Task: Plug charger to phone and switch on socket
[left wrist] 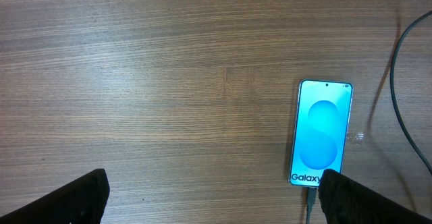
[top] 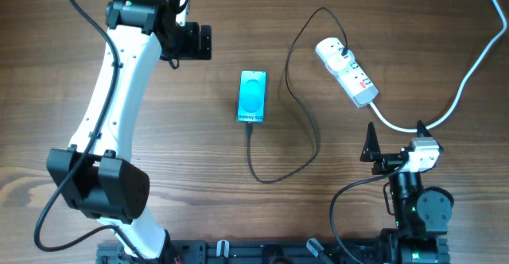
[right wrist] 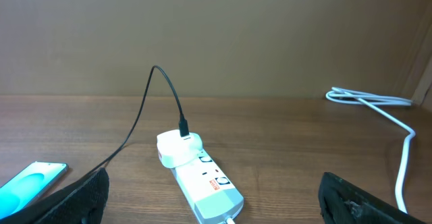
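Note:
The phone (top: pixel 252 97) lies flat mid-table with its teal-blue screen lit; it also shows in the left wrist view (left wrist: pixel 321 133) and at the left edge of the right wrist view (right wrist: pixel 30 182). The charger's thin black cable (top: pixel 306 113) runs from a white adapter on the socket (top: pixel 347 71), loops down, and its plug sits at the phone's near short edge (left wrist: pixel 310 197). The socket also shows in the right wrist view (right wrist: pixel 209 187), with small red marks. My left gripper (top: pixel 203 41) (left wrist: pixel 216 204) is open, left of the phone. My right gripper (top: pixel 394 141) (right wrist: pixel 212 183) is open, near the socket's cord end.
The socket's thick white cord (top: pixel 469 73) curves from its near end up to the far right corner, and shows coiled at the right in the right wrist view (right wrist: pixel 378 106). The cable loop (top: pixel 270 176) lies on the wood between phone and right arm.

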{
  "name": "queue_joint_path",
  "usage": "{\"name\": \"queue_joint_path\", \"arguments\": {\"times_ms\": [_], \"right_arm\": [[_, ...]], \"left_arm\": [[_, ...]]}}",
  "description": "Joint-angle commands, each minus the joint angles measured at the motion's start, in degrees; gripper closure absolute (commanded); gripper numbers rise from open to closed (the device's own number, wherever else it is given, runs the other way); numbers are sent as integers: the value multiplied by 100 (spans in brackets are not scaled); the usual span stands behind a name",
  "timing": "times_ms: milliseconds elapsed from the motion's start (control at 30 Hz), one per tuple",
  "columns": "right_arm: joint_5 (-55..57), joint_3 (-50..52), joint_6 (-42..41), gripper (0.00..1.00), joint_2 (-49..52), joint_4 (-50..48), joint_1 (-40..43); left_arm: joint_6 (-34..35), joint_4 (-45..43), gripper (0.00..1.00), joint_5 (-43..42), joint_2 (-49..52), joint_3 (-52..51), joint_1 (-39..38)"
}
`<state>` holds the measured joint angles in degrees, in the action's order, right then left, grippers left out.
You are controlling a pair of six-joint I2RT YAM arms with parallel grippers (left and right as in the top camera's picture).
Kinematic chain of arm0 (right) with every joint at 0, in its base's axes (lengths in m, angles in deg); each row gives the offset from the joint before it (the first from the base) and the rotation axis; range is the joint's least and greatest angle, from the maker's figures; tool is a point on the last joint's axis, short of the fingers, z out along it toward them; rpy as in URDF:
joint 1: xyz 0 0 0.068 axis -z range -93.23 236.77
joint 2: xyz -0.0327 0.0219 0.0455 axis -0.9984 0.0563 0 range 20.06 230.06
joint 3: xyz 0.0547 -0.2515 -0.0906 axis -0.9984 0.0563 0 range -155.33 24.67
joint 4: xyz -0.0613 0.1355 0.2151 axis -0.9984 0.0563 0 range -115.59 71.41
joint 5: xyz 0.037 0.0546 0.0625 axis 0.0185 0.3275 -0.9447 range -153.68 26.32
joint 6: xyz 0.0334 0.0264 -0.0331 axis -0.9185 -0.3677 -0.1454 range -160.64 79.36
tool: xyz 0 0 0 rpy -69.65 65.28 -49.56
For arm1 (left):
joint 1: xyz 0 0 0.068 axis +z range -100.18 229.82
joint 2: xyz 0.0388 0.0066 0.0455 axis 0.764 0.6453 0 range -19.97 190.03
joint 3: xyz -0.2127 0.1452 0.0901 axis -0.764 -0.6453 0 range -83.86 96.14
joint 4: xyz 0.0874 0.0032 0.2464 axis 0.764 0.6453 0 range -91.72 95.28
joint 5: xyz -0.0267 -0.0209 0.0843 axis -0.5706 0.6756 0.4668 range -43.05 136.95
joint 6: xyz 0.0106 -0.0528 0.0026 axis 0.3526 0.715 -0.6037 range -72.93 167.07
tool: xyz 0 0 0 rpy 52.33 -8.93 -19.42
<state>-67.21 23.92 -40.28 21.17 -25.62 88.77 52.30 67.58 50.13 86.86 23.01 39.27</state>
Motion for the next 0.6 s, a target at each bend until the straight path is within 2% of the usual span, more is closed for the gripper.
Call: {"name": "queue_joint_path", "arguments": {"times_ms": [0,567], "right_arm": [[90,48,98,0,-90,-9,33],[90,48,98,0,-90,-9,33]], "left_arm": [[33,-7,0,55,20,-24,7],[33,-7,0,55,20,-24,7]]}}
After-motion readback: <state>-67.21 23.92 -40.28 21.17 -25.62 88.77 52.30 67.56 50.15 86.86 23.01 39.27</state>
